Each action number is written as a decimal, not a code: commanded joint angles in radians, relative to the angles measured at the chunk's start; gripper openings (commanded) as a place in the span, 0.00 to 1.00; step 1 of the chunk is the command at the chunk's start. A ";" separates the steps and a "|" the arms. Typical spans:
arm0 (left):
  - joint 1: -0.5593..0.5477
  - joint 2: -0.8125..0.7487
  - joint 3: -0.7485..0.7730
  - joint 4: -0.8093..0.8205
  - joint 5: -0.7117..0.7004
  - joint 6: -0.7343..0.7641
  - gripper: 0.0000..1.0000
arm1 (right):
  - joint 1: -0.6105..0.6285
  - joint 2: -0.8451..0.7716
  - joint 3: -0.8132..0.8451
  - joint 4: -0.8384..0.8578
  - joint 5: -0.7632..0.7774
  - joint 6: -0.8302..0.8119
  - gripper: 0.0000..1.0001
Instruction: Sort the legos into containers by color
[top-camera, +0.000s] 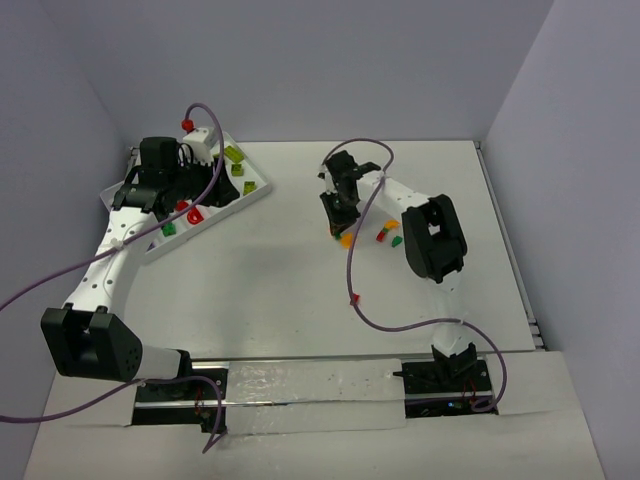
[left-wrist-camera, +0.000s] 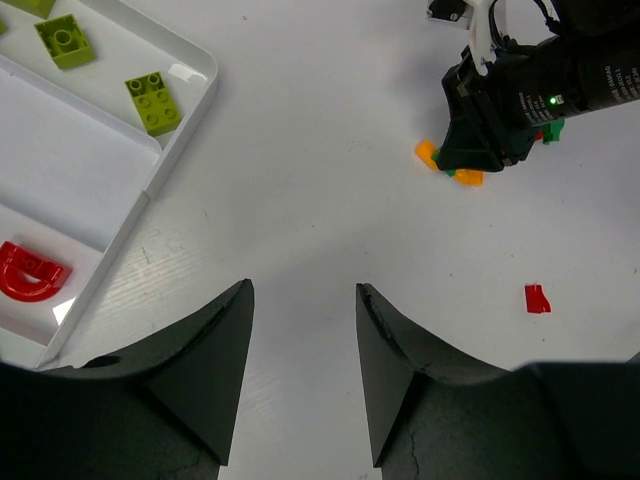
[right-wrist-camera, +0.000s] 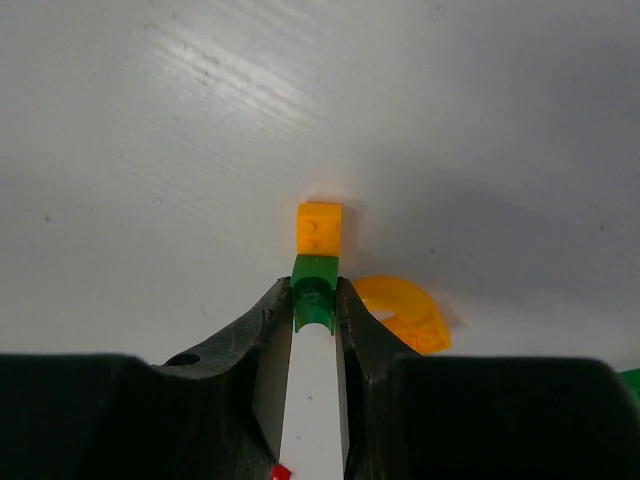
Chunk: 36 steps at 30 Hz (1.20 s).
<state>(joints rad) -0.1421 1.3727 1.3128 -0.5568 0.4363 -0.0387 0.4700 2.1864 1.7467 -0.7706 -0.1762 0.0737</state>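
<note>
Top external, far left: white tray (top-camera: 258, 190) with lime bricks (left-wrist-camera: 153, 102) and red arch (left-wrist-camera: 28, 272) inside; left gripper (left-wrist-camera: 300, 290) over it, jaws apart, empty. Mid-table: right gripper (right-wrist-camera: 314, 300) clenched on green brick (right-wrist-camera: 315, 275), abutting orange brick (right-wrist-camera: 319, 228), orange arch (right-wrist-camera: 405, 310) just beside.

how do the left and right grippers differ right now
The left gripper stands open and empty; the right gripper is shut on a green brick. The left one is by the white tray; the right one is out on the table beside an orange brick and an orange arch. Both are black two-finger grippers.
</note>
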 joint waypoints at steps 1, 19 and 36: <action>0.010 -0.015 -0.015 0.031 0.148 0.028 0.58 | -0.031 -0.201 -0.080 0.059 -0.256 -0.109 0.00; -0.002 -0.124 -0.337 0.700 0.822 -0.452 0.75 | 0.027 -0.516 -0.165 0.257 -0.874 -0.077 0.00; -0.077 -0.140 -0.405 0.800 0.808 -0.507 0.68 | 0.098 -0.523 -0.144 0.235 -0.983 -0.053 0.00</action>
<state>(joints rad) -0.2054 1.2311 0.8768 0.2305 1.2413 -0.5652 0.5563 1.7172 1.5929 -0.5571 -1.1169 0.0142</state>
